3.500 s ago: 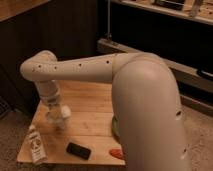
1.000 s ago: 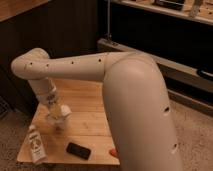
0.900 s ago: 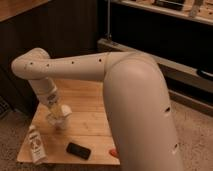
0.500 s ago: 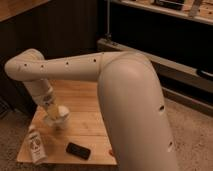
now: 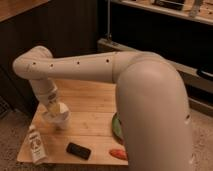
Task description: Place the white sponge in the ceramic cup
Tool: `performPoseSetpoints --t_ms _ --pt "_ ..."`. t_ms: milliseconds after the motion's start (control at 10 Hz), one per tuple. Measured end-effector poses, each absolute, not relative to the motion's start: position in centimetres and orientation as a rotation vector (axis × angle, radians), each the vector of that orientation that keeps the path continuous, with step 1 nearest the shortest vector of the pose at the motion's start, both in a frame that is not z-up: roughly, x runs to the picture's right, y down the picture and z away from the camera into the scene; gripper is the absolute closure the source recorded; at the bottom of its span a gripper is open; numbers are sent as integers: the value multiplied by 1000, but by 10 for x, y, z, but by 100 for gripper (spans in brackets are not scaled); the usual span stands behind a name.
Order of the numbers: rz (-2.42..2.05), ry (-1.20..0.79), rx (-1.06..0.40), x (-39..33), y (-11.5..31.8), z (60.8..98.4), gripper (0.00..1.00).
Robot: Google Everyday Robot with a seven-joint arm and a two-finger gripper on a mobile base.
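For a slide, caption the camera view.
Gripper at the ceramic cup on the wooden table, near a white bottle and black device.

light planked wood table (image 5: 95,102), smooth matt plastic arm (image 5: 90,67), jaws (image 5: 55,109) over glazed ceramic cup (image 5: 60,119)

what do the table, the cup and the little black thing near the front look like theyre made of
The table looks like pale wood with a matte finish: plank lines and grain show. The ceramic cup looks glazed ceramic, plain whitish-cream and smooth; the hand sits right over its mouth. The black slab looks like dark plastic or glass, possibly a phone; the look leaves it open.
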State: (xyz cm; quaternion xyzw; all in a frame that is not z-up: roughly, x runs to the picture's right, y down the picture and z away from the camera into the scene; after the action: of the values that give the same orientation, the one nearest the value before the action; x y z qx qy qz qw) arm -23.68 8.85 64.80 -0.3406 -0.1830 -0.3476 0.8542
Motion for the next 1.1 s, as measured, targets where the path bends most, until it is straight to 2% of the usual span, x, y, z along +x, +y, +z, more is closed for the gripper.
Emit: performPoseSetpoints --t_ms 700,1100 --pt "-462 -653 -642 -212 67 681 100" --pt "-420 -701 -651 -214 71 692 100"
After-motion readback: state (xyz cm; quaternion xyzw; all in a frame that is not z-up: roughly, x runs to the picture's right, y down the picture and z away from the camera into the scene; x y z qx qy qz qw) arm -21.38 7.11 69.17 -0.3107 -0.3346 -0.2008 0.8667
